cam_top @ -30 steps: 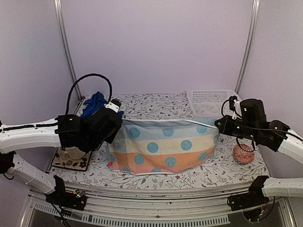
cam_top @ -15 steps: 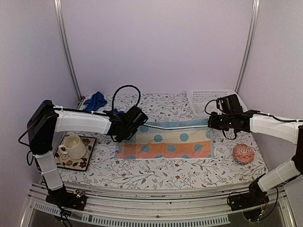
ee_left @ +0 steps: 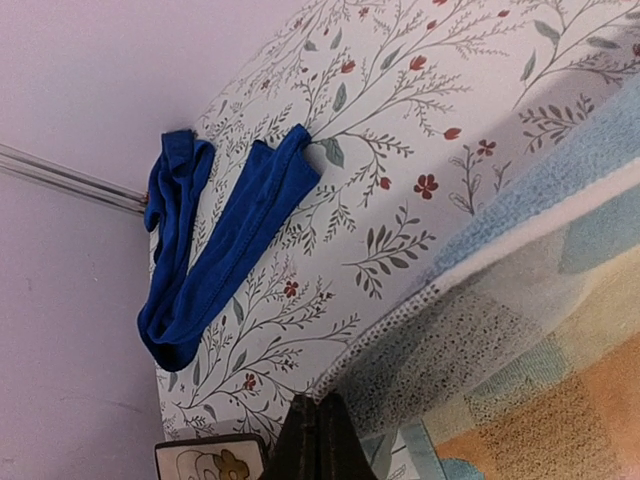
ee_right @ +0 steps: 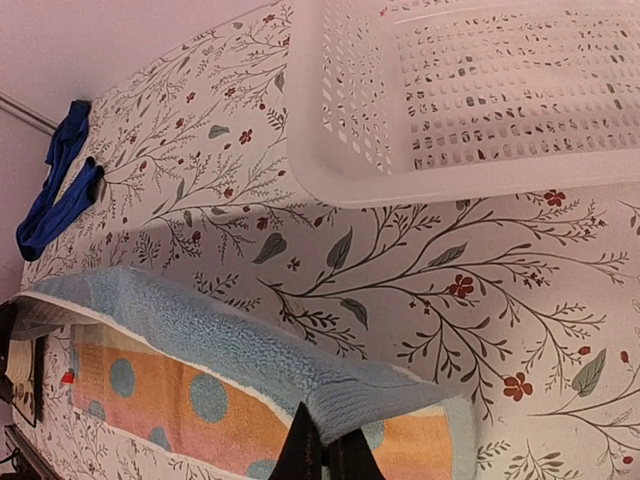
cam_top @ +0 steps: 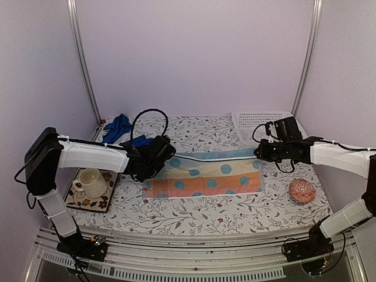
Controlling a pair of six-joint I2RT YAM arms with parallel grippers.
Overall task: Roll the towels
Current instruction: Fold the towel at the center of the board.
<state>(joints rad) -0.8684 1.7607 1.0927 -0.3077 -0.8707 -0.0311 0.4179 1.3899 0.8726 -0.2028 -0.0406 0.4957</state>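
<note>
Towel [cam_top: 205, 179] now lies only partly on the worktop [cam_top: 194, 220], far corners still clamped in my left pincer [cam_top: 155, 160] and right pincer [cam_top: 259, 151], not yet ready for rolling.

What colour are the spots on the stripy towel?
Blue. The stripy towel shows best in the top external view.

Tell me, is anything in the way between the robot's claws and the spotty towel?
Nothing visible is. Both claws are shut on the spotty towel along its far edge: the left claw at its left corner, the right claw at its right corner.
</note>
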